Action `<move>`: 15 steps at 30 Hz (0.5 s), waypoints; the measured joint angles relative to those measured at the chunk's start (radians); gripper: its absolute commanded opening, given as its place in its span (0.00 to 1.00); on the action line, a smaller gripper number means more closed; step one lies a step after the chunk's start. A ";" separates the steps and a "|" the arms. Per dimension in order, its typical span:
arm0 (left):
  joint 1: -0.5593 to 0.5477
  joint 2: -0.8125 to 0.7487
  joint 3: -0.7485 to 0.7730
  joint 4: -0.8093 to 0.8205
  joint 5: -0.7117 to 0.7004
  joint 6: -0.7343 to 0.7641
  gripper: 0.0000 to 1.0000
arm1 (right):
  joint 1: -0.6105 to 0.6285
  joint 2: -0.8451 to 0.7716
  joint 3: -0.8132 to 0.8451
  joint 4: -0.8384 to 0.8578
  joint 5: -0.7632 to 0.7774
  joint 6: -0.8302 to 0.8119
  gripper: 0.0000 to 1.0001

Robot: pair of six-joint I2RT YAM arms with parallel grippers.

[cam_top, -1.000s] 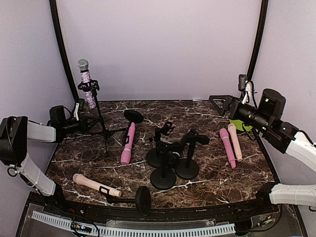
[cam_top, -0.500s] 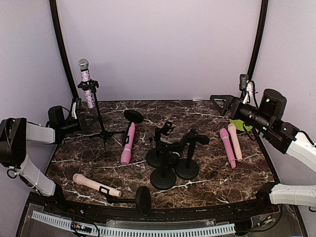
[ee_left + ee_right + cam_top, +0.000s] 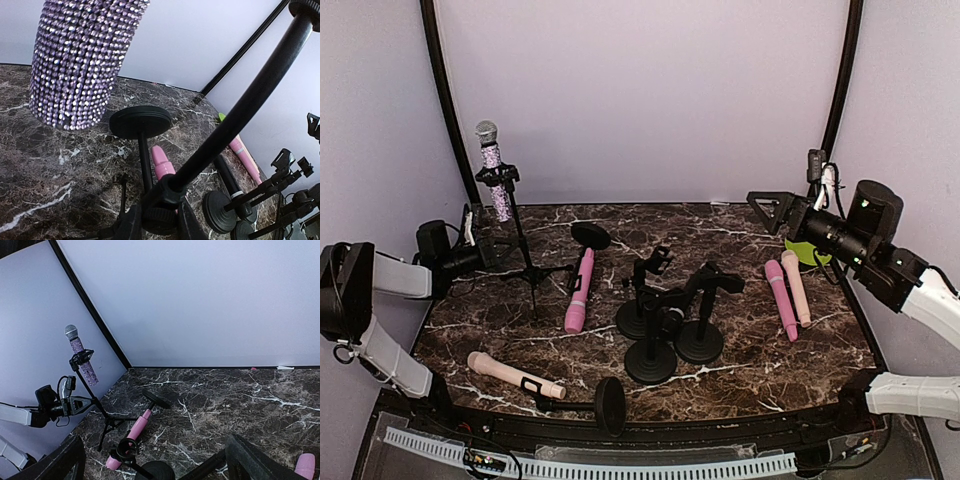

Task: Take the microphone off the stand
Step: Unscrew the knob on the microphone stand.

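Microphone [image 3: 494, 170], sequined purple, sits upright atop the tripod stand [image 3: 524, 250] at upper left of the top view. Left gripper [image 3: 160, 222] pinches the stand low on its pole, apparently at a collar, likely to brace it against tipping. Right gripper [image 3: 772, 212] hangs spread wide at the right edge, free to take the microphone.

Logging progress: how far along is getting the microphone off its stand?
Nothing done yet: the sparkly purple microphone sits clipped atop the tripod stand. In hand: the left claw grips the stand's pole low down. Left: lifting the microphone out; the right claw hangs open, far away.
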 measured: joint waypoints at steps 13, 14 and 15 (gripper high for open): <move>-0.002 -0.011 -0.053 0.065 0.003 -0.058 0.00 | 0.000 0.000 0.000 -0.001 0.001 0.000 0.99; -0.003 -0.011 -0.053 0.065 0.003 -0.064 0.00 | 0.000 0.000 0.000 -0.001 0.001 0.000 0.99; -0.004 -0.011 -0.053 0.065 0.003 -0.069 0.00 | 0.000 0.000 0.000 -0.001 0.002 0.000 0.99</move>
